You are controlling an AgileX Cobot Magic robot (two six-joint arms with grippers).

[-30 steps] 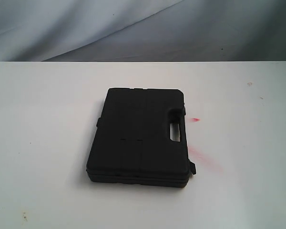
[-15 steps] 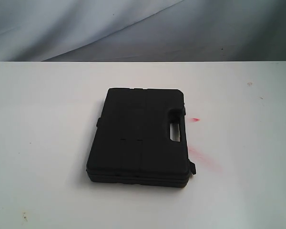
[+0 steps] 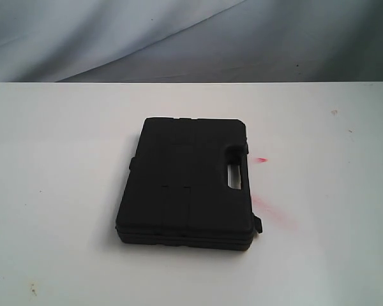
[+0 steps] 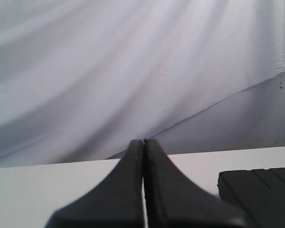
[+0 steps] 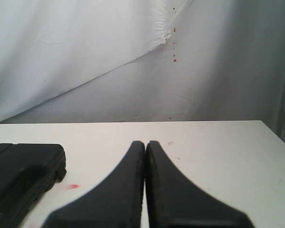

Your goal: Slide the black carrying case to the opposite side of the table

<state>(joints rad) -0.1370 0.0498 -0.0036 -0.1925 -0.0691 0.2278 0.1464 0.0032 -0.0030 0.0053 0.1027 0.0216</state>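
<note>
The black carrying case [image 3: 188, 182] lies flat near the middle of the white table [image 3: 57, 191], its handle cut-out on the right side. No arm shows in the exterior view. In the left wrist view my left gripper [image 4: 144, 142] is shut with nothing in it, and a corner of the case [image 4: 259, 192] lies off to one side. My right gripper [image 5: 145, 143] is shut and empty too; the case [image 5: 19, 175] sits apart from it beside a red smudge [image 5: 72, 186].
Red smudges [image 3: 268, 207] mark the table just right of the case. A grey-white cloth backdrop [image 3: 191, 38] hangs behind the table's far edge. Small dark specks [image 3: 32, 290] dot the near left of the tabletop.
</note>
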